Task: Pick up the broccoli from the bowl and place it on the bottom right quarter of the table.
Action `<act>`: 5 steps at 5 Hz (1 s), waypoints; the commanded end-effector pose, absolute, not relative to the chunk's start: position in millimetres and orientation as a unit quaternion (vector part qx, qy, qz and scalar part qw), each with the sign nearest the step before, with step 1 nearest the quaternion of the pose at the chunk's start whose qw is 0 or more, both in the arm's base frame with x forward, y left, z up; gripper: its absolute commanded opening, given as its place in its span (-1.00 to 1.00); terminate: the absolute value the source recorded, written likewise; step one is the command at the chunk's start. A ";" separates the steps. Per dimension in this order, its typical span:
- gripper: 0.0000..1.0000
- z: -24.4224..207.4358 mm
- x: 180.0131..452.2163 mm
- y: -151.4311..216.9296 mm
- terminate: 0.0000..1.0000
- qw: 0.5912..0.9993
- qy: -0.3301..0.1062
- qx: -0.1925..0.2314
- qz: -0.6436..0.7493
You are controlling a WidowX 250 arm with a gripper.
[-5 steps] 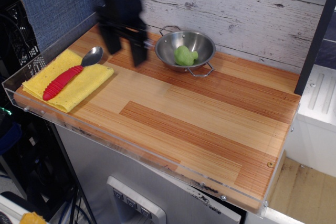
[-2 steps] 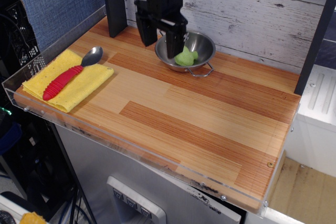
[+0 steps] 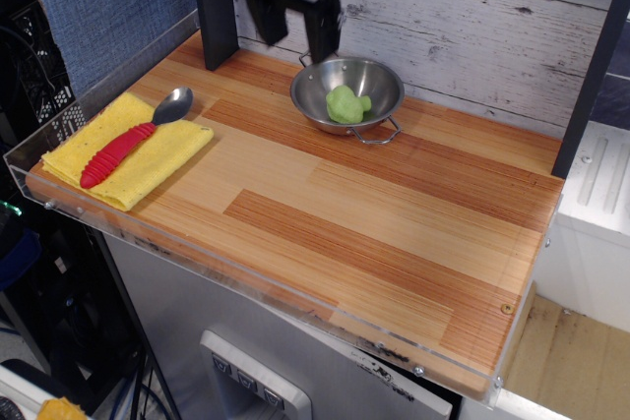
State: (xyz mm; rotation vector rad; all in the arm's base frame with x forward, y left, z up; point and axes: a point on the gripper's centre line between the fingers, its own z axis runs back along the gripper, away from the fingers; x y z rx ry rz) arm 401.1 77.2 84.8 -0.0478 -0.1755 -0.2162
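The light-green broccoli (image 3: 346, 104) lies inside the shiny steel bowl (image 3: 379, 81) at the back middle of the wooden table (image 3: 374, 213). My black gripper (image 3: 295, 38) hangs above and to the back left of the bowl, near the wall. Its two fingers (image 3: 322, 34) are spread apart and hold nothing. The gripper is blurred by motion and touches neither the bowl nor the broccoli.
A yellow cloth (image 3: 148, 164) lies at the table's left front, with a red-handled metal spoon (image 3: 133, 139) on it. A dark post (image 3: 215, 7) stands at the back left. A clear acrylic rim (image 3: 89, 86) runs along the table edges. A plank wall stands behind.
My gripper swung right from the back left to the bowl's left rim, then rose up and back a little. The broccoli and bowl have not moved.
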 end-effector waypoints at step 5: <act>1.00 12.7 390.6 64.7 -1.00 0.990 -0.022 0.021 -0.140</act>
